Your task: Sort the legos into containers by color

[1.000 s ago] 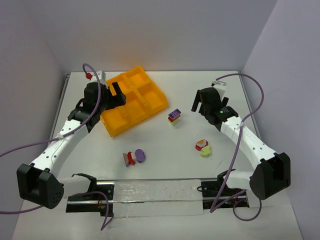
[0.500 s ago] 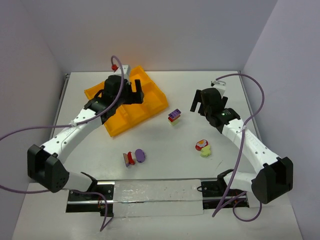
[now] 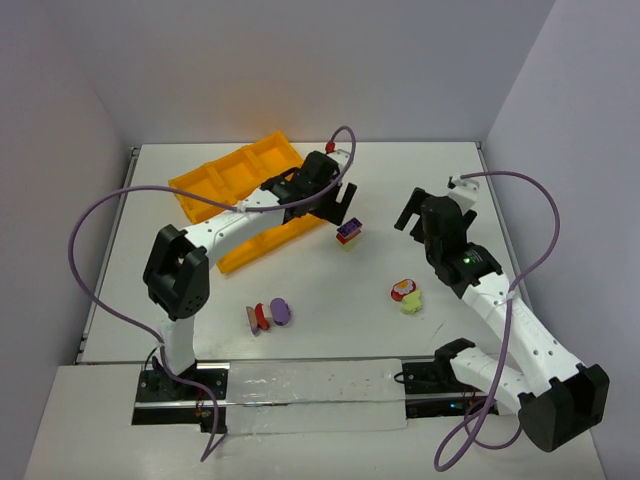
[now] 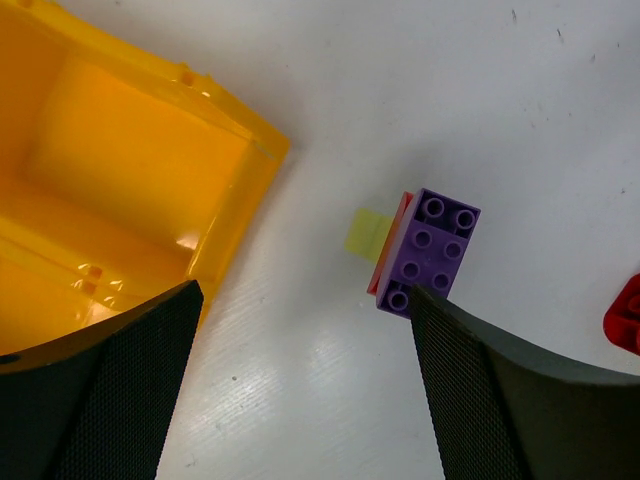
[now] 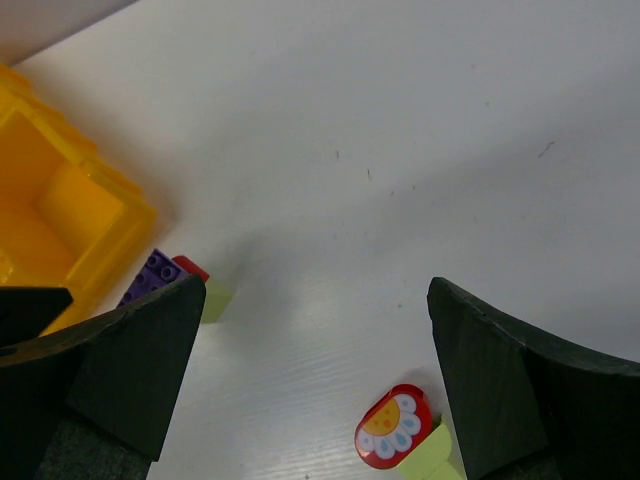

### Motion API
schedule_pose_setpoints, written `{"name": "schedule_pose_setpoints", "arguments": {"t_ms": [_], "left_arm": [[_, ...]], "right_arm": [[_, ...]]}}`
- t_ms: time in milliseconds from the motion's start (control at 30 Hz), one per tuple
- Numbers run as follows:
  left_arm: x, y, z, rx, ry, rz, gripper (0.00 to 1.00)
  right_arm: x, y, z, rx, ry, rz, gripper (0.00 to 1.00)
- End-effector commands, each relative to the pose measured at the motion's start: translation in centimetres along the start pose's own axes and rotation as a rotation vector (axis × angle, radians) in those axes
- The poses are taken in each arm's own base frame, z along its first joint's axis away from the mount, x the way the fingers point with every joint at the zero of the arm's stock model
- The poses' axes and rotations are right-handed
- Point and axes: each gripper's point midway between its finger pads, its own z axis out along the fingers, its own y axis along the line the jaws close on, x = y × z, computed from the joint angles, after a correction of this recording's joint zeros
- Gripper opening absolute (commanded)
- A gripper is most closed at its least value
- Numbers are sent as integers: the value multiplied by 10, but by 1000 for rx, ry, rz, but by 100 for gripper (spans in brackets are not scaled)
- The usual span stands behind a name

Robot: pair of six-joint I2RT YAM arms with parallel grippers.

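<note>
Orange tray (image 3: 222, 182) askew far left; purple-topped cluster (image 3: 349, 232) beside its corner; flower cluster (image 3: 406, 295), red-purple cluster (image 3: 268, 314) nearer

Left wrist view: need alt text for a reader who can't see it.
A purple lego stuck on red and yellow-green pieces lies on the white table, just ahead of the open left gripper. A corner of the orange tray fills the upper left; a red lego shows at the right edge.

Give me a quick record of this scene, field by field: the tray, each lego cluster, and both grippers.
tray: orange, far left, visible cells hold no bricks
purple-topped cluster: on table beside tray
flower cluster: red and yellow-green, on table, right side
red-purple cluster: on table, near side
left gripper: jaws open, close to purple-topped cluster
right gripper: jaws open, holding nothing
</note>
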Motion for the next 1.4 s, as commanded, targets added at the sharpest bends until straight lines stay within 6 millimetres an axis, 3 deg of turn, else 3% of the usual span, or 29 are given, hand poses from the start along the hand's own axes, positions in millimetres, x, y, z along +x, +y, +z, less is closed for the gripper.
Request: {"name": "schedule_pose_setpoints", "arguments": {"t_ms": [0, 167, 433, 733, 1367], "left_arm": [[-12, -18, 3, 63, -1, 67, 92], [6, -38, 12, 59, 43, 171, 93], [4, -60, 15, 144, 46, 202, 93], [23, -65, 36, 137, 125, 241, 88], [24, -68, 36, 160, 125, 240, 72]], "right_arm": [[-26, -8, -7, 42, -109, 59, 100], [-32, -6, -11, 28, -119, 58, 100], [-34, -5, -12, 24, -116, 48, 100], [-32, -5, -11, 25, -105, 41, 100], [-34, -5, -11, 35, -107, 66, 100]]}}
